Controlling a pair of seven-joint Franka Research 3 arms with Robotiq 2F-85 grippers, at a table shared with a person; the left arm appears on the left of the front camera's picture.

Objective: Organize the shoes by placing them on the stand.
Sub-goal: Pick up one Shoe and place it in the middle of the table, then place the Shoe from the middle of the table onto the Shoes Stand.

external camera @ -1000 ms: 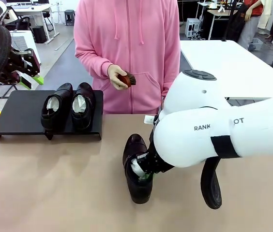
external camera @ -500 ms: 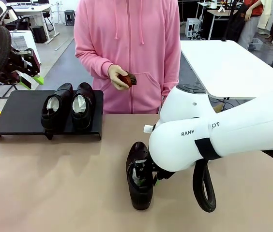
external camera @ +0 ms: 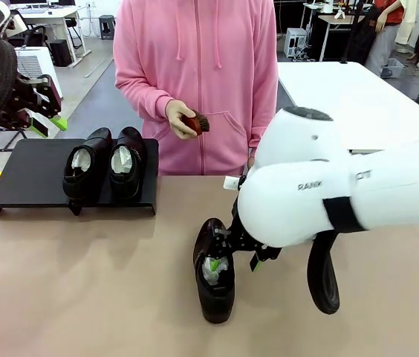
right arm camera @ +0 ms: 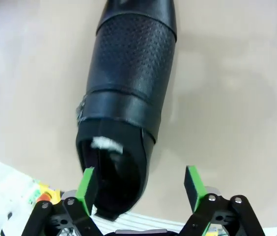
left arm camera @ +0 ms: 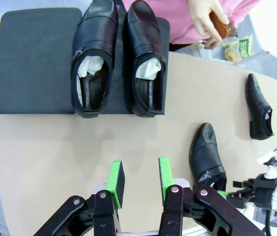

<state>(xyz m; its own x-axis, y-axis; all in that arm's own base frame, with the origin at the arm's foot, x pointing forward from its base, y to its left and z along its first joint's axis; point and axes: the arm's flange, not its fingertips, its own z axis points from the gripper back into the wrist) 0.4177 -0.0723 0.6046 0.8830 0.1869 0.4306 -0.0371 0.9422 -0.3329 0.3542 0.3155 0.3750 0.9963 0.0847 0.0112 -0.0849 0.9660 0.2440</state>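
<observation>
Hanging over the nearest shoe, low in the middle of the front picture, the right gripper has its jaws spread wide and holds nothing. One green pad sits at the edge of the heel opening. The other is out over the bare bench. I cannot tell if either pad touches the leather.

The shoe lies flat, with its toe pointing away. It looks shiny and hard, so it may slip. It is hollow and likely light, with white paper stuffed inside. I think the best hold is the stiff heel wall, one pad inside and one outside.

Another loose shoe lies at the right side of the left wrist picture.

Farther back, at the left, the stand holds two shoes side by side, with room beside them.

The left gripper hangs high above, spread and empty.

At the far edge, a person's hand holds a brush.
</observation>
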